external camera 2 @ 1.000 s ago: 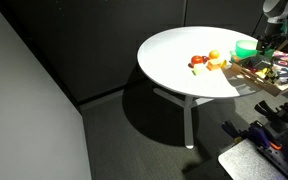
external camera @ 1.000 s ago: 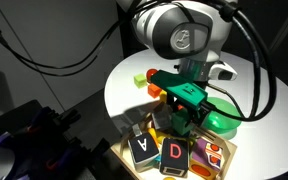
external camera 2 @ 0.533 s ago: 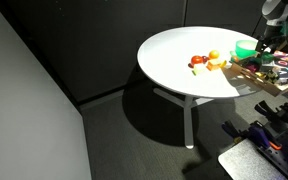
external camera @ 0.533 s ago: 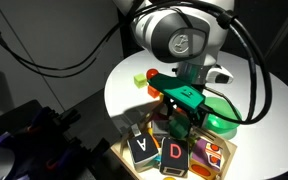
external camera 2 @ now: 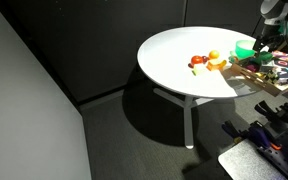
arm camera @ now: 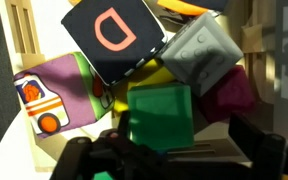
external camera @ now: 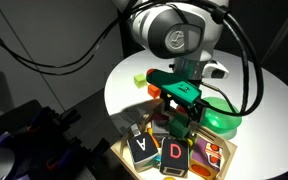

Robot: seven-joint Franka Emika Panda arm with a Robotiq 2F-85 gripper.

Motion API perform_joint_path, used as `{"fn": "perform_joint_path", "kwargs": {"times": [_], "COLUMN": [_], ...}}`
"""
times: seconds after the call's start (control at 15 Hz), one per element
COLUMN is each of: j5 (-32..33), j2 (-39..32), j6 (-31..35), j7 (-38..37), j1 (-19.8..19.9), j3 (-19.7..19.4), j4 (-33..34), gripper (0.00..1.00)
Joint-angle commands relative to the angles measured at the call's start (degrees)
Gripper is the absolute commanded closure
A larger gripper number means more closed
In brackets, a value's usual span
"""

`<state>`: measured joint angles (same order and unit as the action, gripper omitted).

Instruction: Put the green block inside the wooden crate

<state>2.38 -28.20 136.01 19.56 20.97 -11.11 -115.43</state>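
Note:
In the wrist view the green block (arm camera: 162, 115) lies in the wooden crate (arm camera: 26, 32) among other blocks, beside a black block with an orange D (arm camera: 114, 35) and a grey block (arm camera: 202, 55). My gripper (arm camera: 184, 136) is open just above it, one finger on each side, and neither finger (arm camera: 246, 136) presses on the block. In both exterior views the gripper (external camera: 181, 118) (external camera 2: 267, 52) hangs over the crate (external camera: 127, 157) (external camera 2: 274, 82) at the table's edge. The green block shows below the gripper in the first exterior view.
The crate also holds an A block (external camera: 142, 147), a D block (external camera: 174, 152) and a picture block with a car (arm camera: 44, 100). A green bowl (external camera: 222, 120) stands beside the crate. Small coloured toys (external camera 2: 208, 62) lie on the white round table (external camera 2: 174, 60).
The jaws have gone from shut on the green block to open, and the block now rests in the crate. The gripper has lifted slightly.

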Motion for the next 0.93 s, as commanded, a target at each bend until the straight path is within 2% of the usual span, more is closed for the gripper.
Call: {"fn": "perform_joint_path", "kwargs": {"times": [0.0, 0.87], "j5": [-0.02, -5.07], "j2": [3.23, 12.68], "j6": [1.19, 1.08], "j7": [0.42, 1.56], "j1": [-0.13, -2.41], "j3": [0.68, 3.89], "j4": [-2.55, -8.58], "gripper": [0.0, 0.0]}}
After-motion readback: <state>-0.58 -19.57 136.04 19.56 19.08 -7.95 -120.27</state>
